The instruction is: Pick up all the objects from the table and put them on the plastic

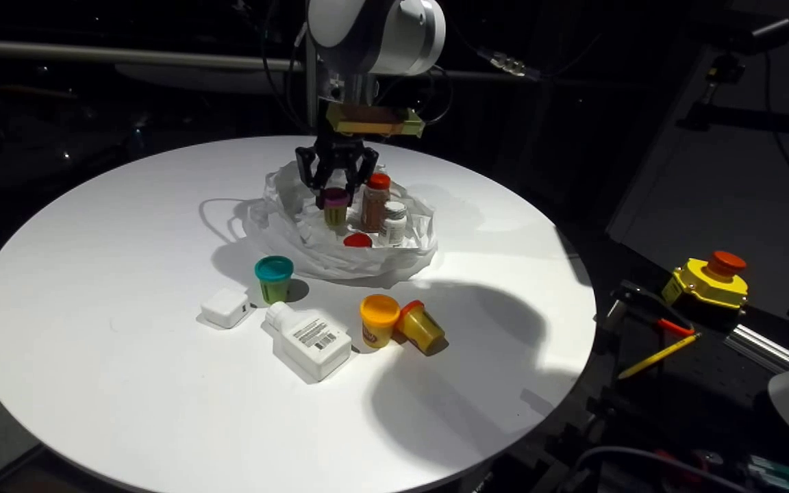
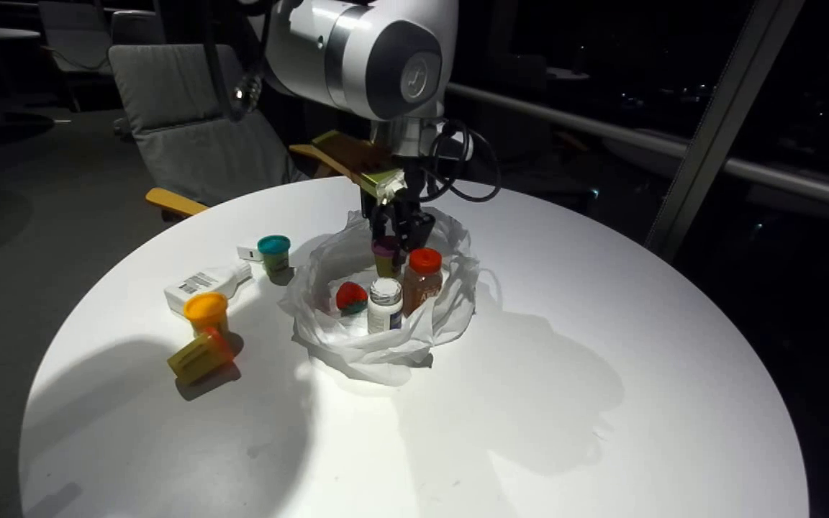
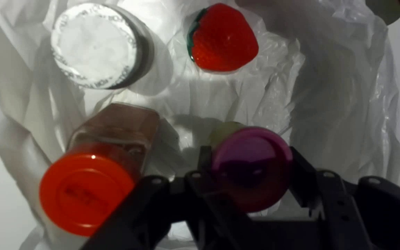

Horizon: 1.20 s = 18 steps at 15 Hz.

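The purple cup [image 1: 335, 211] is vertical (lid [image 3: 252, 166] uppermost).

The crumpled wall of the plastic bag [image 1: 340, 263] runs around the gripper [image 3: 251, 168] and the purple-lidded tub [image 1: 335, 213] it clasps, standing in the way of any low sideways path. In the wrist view the red-capped bottle [image 3: 94, 175] stands just beside the gripper, with the upright white bottle [image 3: 96, 48] near it; bare plastic leaves room between the tub and the strawberry [image 3: 222, 38], and a wider stretch lies free past the gripper's opposite side. A narrow strip separates the bag from obstacles in an exterior view: teal-lidded tub [image 1: 274, 279], small white box [image 1: 225, 307], lying white bottle [image 1: 312, 342], orange-lidded tub [image 1: 379, 320] and tipped red-lidded tub [image 1: 423, 329]. Away from these, broad tabletop [image 2: 673, 432] lies open
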Each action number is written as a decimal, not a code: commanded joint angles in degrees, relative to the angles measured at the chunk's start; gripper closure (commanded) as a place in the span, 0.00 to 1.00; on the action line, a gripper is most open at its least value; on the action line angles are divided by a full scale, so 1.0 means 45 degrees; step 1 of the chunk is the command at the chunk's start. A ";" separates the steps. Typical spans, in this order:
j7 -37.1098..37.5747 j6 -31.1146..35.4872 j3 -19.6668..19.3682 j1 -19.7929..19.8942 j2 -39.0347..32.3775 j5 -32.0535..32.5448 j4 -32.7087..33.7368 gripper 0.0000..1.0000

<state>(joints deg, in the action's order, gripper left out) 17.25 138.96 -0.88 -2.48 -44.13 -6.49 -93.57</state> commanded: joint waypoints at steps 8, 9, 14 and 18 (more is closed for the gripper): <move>-0.0632 0.1649 0.0408 -0.0286 0.1572 -0.0213 -0.1819 0.00; -0.0533 0.1844 0.0414 -0.0489 0.2113 -0.0146 -0.2319 0.00; 0.0991 0.1777 -0.0046 -0.1713 0.4632 0.0333 -0.4682 0.00; 0.1264 0.0842 0.0044 -0.1677 0.5745 0.0486 -0.6400 0.00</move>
<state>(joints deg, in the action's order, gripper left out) 21.47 144.39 -0.23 -9.92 -23.46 -5.60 -115.13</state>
